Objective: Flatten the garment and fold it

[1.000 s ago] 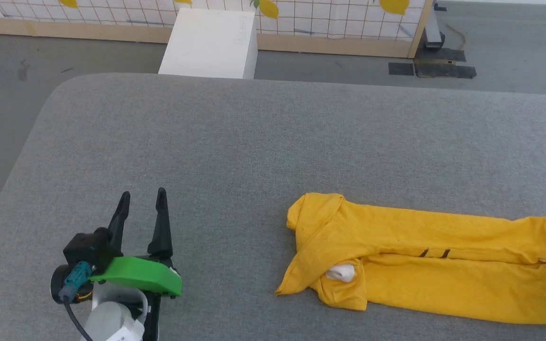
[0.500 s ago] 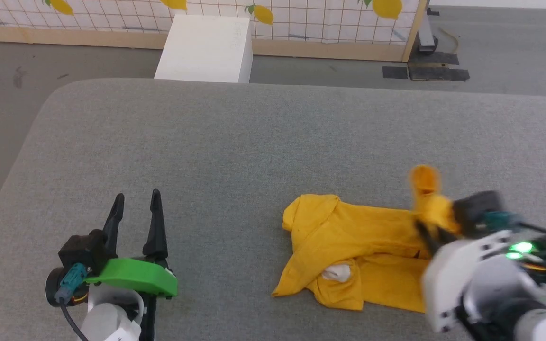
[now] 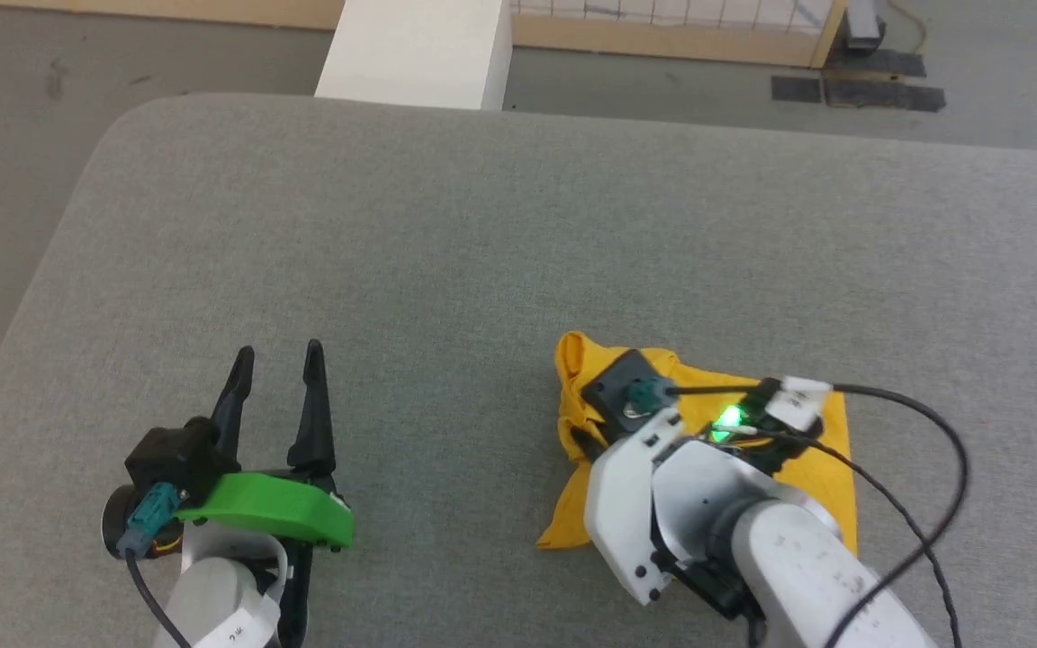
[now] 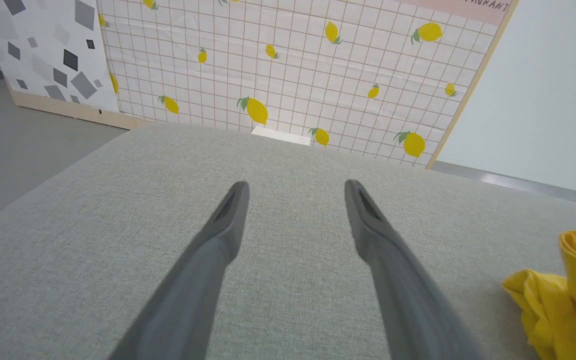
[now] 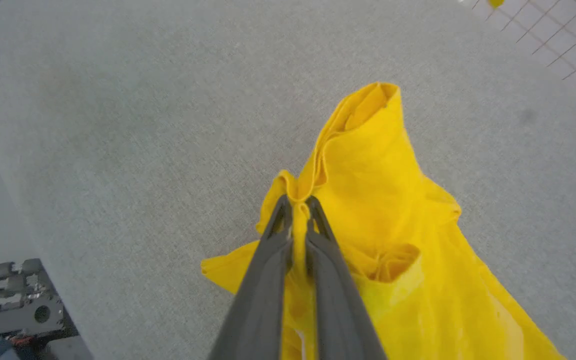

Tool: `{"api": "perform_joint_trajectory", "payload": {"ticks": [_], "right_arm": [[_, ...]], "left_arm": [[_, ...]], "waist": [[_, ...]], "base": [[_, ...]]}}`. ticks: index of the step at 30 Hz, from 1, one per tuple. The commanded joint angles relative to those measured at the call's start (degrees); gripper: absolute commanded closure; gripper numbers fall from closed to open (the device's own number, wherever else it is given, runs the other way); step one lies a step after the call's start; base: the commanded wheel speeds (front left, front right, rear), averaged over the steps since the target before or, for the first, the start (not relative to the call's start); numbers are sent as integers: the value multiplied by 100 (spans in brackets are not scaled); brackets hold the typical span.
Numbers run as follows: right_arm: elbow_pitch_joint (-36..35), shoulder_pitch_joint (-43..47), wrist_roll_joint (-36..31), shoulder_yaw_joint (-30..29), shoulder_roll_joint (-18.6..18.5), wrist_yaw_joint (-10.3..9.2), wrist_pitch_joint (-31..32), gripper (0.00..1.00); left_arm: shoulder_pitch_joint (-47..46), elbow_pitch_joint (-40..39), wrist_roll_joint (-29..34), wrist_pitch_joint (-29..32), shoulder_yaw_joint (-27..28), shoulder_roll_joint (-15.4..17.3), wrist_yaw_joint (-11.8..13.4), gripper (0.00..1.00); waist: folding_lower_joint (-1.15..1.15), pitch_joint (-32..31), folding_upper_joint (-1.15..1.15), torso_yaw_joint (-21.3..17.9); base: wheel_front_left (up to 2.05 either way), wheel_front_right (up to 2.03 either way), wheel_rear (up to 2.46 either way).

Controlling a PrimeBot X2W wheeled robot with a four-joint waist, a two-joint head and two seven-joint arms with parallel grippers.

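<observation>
In the head view, our left claw (image 3: 278,349) is spread over the grey surface (image 3: 482,252), well apart from the garment (image 3: 572,369), which lies bunched at the near right, partly under our right arm (image 3: 752,549). In the left wrist view, yellow cloth shows at the right edge, clear of the parted fingers. In the right wrist view, our right claw (image 5: 298,201) is pressed together, pinching a fold of the garment.

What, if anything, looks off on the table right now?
The garment is bunched rather than flat: its layers lie unevenly over each other, one corner poking out sideways, with the right hand shut on a puckered fold.
</observation>
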Motion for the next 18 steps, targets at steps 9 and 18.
{"api": "perform_joint_trajectory", "payload": {"ticks": [9, 18], "right_arm": [[1185, -580, 763, 376, 38, -8, -441, 0], [126, -376, 1936, -217, 39, -8, -1998, 0]], "left_arm": [[-203, 13, -138, -22, -69, -17, 75, 0], [-98, 49, -92, -22, 18, -17, 54, 0]], "waist": [[0, 250, 0, 155], [0, 20, 0, -62]], "base": [[0, 0, 0], [0, 0, 0]]}}
